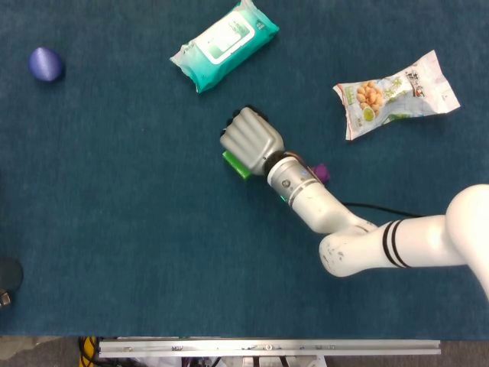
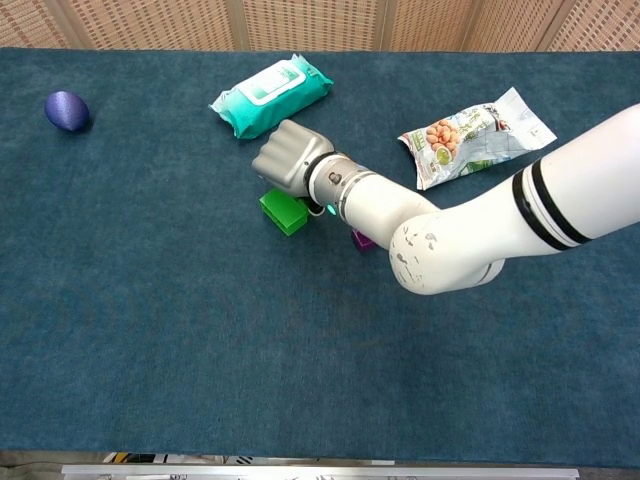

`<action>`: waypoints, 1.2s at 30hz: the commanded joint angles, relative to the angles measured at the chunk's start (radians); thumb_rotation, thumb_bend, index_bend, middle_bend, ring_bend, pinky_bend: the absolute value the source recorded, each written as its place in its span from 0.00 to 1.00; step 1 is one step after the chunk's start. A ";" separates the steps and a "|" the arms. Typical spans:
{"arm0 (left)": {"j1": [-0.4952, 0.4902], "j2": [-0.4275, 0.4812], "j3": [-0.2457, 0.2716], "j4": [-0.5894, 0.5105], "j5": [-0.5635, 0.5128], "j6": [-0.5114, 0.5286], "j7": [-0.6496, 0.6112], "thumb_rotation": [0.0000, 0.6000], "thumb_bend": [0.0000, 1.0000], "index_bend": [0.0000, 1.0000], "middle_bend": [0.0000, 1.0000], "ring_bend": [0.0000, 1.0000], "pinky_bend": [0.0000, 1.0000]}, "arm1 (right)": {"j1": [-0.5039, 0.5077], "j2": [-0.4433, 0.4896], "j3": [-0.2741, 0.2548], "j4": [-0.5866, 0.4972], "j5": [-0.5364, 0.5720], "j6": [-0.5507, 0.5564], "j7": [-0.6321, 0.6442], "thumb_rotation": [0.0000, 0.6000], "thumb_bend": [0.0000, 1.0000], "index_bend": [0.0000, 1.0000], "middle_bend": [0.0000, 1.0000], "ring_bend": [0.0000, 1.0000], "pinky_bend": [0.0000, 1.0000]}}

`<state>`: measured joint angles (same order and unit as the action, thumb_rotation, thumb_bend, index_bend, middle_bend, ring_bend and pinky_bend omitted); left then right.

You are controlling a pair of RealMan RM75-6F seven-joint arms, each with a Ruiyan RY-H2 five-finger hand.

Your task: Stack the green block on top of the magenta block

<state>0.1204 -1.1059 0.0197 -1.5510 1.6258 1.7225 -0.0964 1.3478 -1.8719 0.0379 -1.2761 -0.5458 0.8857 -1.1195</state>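
Here the right hand point(image 2: 288, 160) hangs low over the green block point(image 2: 284, 211), fingers curled down around it. From the chest view the block appears to sit on the blue table cloth point(image 2: 150, 300) directly beneath the knuckles, and its near face is free. Whether the fingers actually clamp it or merely cage it, I cannot tell; the contact side is hidden under the palm in both views. The head view shows only a green sliver point(image 1: 236, 165) poking out below the hand point(image 1: 252, 141), which suggests a low, slanted approach meant to grasp the block by its sides.

The magenta block point(image 2: 362, 238) lies just beside the forearm, mostly covered by the wrist; in the head view a small purple corner point(image 1: 322, 173) peeks out. It is near the green block, so the carry should be short, though the arm itself now shadows the target.

The left hand is not visible. A wipes pack point(image 2: 270, 95), a snack bag point(image 2: 475, 132) and a blue egg-shaped object point(image 2: 67, 110) lie well apart from the blocks.
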 commanded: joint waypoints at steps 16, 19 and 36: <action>-0.002 -0.003 0.003 -0.006 0.010 -0.002 0.016 1.00 0.29 0.26 0.28 0.29 0.19 | 0.055 0.124 -0.124 -0.067 -0.156 0.038 -0.244 1.00 0.20 0.52 0.43 0.35 0.49; -0.002 -0.004 0.003 -0.004 0.009 -0.001 0.016 1.00 0.29 0.26 0.28 0.29 0.19 | 0.056 0.125 -0.150 -0.047 -0.188 0.037 -0.278 1.00 0.20 0.52 0.43 0.35 0.49; -0.003 -0.010 0.004 0.000 0.005 -0.010 0.023 1.00 0.29 0.26 0.28 0.29 0.19 | -0.007 0.060 -0.252 0.111 -0.374 0.047 -0.395 1.00 0.18 0.52 0.44 0.32 0.46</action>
<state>0.1173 -1.1161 0.0241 -1.5507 1.6306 1.7122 -0.0732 1.3488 -1.8029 -0.2085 -1.1753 -0.9095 0.9261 -1.5046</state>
